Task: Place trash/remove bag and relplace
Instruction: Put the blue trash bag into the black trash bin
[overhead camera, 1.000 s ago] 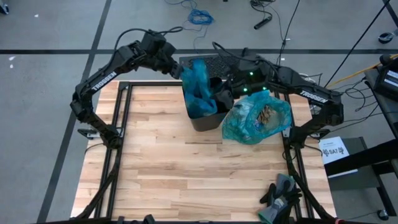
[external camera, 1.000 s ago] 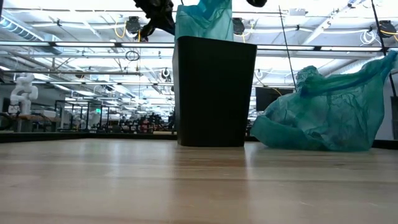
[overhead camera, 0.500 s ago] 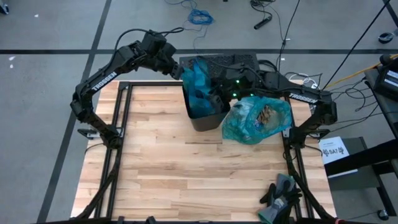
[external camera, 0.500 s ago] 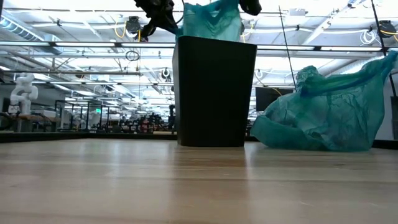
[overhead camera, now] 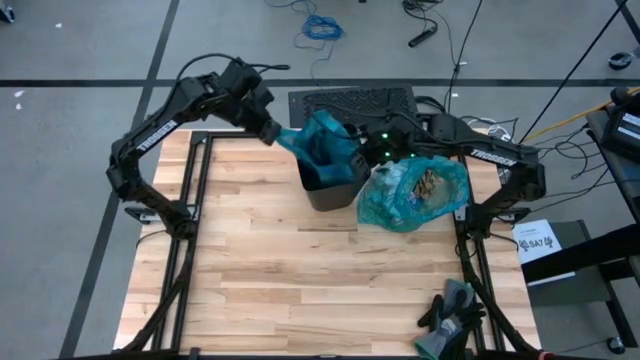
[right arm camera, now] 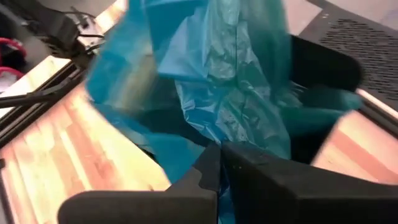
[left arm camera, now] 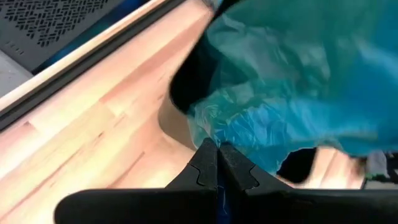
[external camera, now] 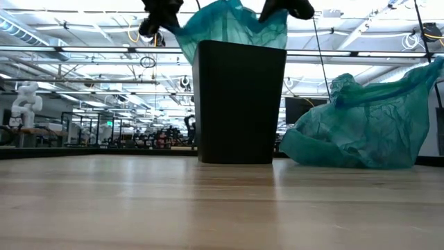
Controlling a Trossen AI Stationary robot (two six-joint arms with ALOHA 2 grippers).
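A black bin [overhead camera: 335, 185] stands upright at the table's far middle. A fresh teal bag [overhead camera: 322, 145] is spread over the bin's mouth, its lower part hanging inside. My left gripper [overhead camera: 272, 134] is shut on the bag's left edge, out past the bin's left rim. My right gripper [overhead camera: 362, 152] is shut on its right edge, above the right rim. A filled teal bag [overhead camera: 415, 190] with the trash [overhead camera: 428, 183] showing through lies on the table against the bin's right side. My left gripper pinches the fresh bag's left edge [left arm camera: 219, 144] between its two shut fingers, slanting down from the far left. The film runs taut from there to the bin. My right gripper pinches the bag's right edge [right arm camera: 219, 144] between its shut fingers, slanting down from the far right. The bag hangs below into the bin [right arm camera: 323, 62].
Dark gloves [overhead camera: 450, 315] lie at the table's near right corner. A black perforated panel [overhead camera: 350, 100] sits just beyond the far edge behind the bin. Bare wood stretches across the near and left parts of the table [overhead camera: 250, 260].
My right gripper has sunk toward the bin, tipped down and shut on the bag's right edge. My left gripper has pulled toward the table's left with the other edge. The bag, bunched upright a second ago, is now spread wide across the bin's mouth.
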